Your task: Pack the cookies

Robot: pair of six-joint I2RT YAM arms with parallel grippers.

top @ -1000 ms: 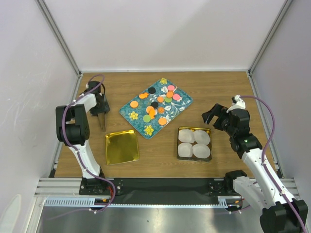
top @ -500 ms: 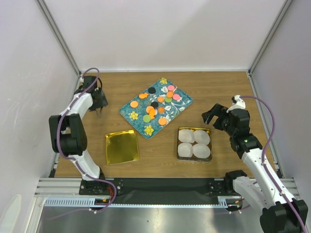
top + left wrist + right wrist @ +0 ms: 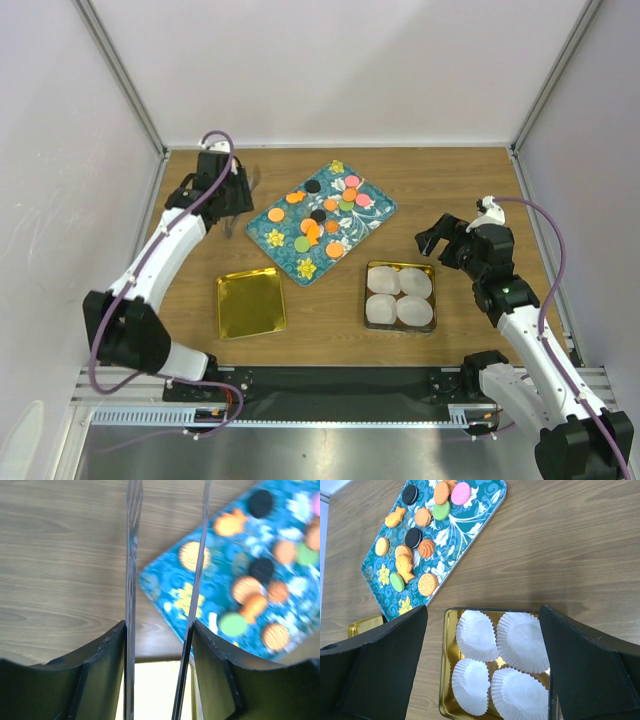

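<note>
Wood-grain tabletop (image 3: 450, 180) with a teal floral tray (image 3: 262, 222) lying at an angle near its middle. We see the cookies (image 3: 312, 228) scattered over this tray: mostly orange rounds, with a few green, pink and black ones, and none in either tin.

Nearer the arms, a gold tin (image 3: 401, 266) on the right holds four white paper cups (image 3: 415, 283) in a two-by-two block. A second gold tin (image 3: 250, 302) lies on the left, apart from the tray.

The left gripper (image 3: 235, 195) hangs over the tabletop just beside the tray's left corner. In the left wrist view we find it clamped on a pair of thin metal tongs (image 3: 131, 580), whose two blades stand apart. One blade lies over bare wood; the other crosses the tray's edge in the picture.

The right gripper (image 3: 432, 240) sits to the right of the tray and just beyond the tin of paper cups. Its fingers (image 3: 390, 655) are spread wide with nothing between them, and its wrist view looks down on the cups and the tray.
</note>
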